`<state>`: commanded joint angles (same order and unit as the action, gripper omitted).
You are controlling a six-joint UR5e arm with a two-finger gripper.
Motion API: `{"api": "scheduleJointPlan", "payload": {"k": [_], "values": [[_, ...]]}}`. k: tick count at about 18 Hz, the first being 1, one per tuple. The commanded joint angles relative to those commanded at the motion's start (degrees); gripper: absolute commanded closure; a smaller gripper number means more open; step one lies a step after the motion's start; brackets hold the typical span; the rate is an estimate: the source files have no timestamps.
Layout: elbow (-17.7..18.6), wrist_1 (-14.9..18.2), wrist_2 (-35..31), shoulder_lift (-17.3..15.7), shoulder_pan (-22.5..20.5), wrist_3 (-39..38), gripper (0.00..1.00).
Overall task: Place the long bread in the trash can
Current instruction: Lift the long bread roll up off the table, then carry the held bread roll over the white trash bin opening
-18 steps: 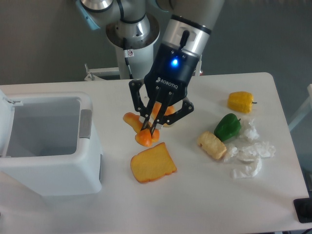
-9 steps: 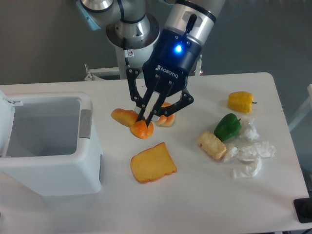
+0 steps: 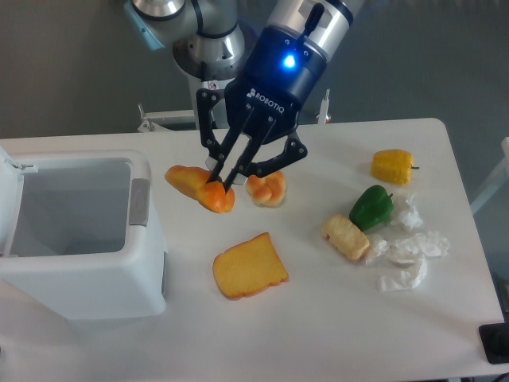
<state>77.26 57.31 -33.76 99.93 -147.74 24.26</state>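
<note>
While my fingers (image 3: 217,181) clench the glossy orange-yellow long bread (image 3: 197,186), seemingly lifted off the white table (image 3: 318,318), it hangs just right of the open trash can (image 3: 79,231), before a grey wall.

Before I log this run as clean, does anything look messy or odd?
Only the crumpled white tissues strewn at the right of the table, touching the green pepper. The tool grips the long bread near one end, so it hangs tilted.
</note>
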Motion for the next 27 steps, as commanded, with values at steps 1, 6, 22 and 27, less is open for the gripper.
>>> {"api": "scheduleJointPlan", "payload": {"k": [1, 6, 22, 27], "values": [[-0.09, 0.0, 0.36, 0.0, -0.17, 0.0, 0.91], [-0.88, 0.0, 1.06, -0.09, -0.18, -0.97, 0.91], [-1.85, -0.44, 3.26, -0.88, 4.56, -0.8, 0.91], [-1.85, -0.62, 3.26, -0.53, 5.62, -0.01, 0.91]]}}
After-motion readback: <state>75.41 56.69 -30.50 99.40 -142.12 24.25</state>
